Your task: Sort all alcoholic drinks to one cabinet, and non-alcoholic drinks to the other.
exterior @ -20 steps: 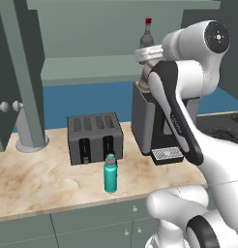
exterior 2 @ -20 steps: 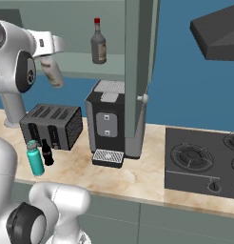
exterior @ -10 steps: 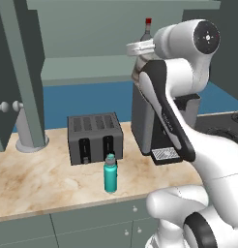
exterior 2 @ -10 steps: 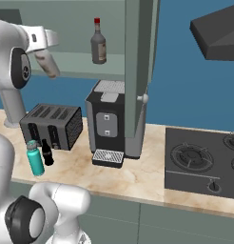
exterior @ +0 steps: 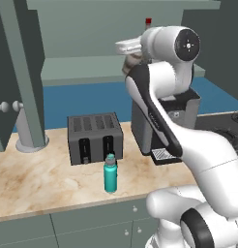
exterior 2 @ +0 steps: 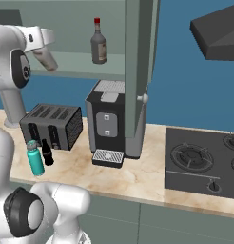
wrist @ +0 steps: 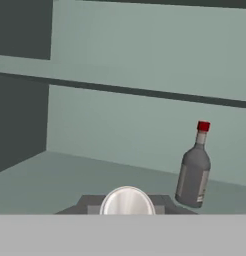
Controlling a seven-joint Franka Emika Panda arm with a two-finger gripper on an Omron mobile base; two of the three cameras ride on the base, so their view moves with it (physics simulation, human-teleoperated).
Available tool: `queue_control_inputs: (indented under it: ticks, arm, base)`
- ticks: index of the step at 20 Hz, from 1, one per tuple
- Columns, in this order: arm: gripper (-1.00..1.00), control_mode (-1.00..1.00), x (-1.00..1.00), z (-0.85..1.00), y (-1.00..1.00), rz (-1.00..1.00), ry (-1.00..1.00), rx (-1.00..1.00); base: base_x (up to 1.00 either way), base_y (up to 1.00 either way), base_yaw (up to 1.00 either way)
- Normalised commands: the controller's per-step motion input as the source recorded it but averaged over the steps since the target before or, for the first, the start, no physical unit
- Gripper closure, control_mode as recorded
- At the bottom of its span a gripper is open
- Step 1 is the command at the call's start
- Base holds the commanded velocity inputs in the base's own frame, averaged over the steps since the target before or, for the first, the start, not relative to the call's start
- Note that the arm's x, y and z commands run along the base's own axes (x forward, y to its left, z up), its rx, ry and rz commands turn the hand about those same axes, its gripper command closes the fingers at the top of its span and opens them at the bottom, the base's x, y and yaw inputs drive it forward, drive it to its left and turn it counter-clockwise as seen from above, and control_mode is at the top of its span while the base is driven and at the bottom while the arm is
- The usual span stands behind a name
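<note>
The two-finger gripper [exterior 2: 51, 61] is closed on the pale cream slim-necked bottle [exterior 2: 44, 57], held tilted at the open upper cabinet [exterior 2: 66, 66]. The dark grey glass bottle with a red cap [exterior 2: 98, 44] stands upright on this cabinet's shelf. Below the cabinet, on the marble counter [exterior 2: 133, 176], the teal cylindrical flask with a grey cap [exterior 2: 35, 157] and the small black bottle [exterior 2: 46, 153] stand in front of the dark toaster [exterior 2: 53, 126].

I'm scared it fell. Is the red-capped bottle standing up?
Yes, upright. The red-capped bottle stands on the cabinet shelf, cap on top.

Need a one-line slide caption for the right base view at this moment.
Gripper carries the pale cream bottle toward the open cabinet shelf where the red-capped grey bottle stands.
</note>
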Motion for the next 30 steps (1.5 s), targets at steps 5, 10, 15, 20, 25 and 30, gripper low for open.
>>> queue_control_inputs:
  ticks: [5,10,15,20,25,30]
  arm:
    - [1.0,-1.0,0.42,0.0,0.14,0.0,-0.03,0.0]
    - [1.0,-1.0,0.39,0.0,0.13,-0.01,0.0,0.0]
    - [1.0,-1.0,0.42,0.0,0.11,-0.01,0.0,0.0]
    - [1.0,-1.0,0.45,0.0,0.11,-0.02,0.01,0.0]
    - [1.0,-1.0,0.44,0.0,0.1,-0.02,0.04,0.0]
    - [1.0,-1.0,0.45,0.0,0.07,-0.03,0.02,0.0]
  base:
    - [0.0,0.0,0.0]
    - [0.0,0.0,0.0]
    - [0.0,0.0,0.0]
    - [0.0,0.0,0.0]
    - [0.0,0.0,0.0]
    - [0.0,0.0,0.0]
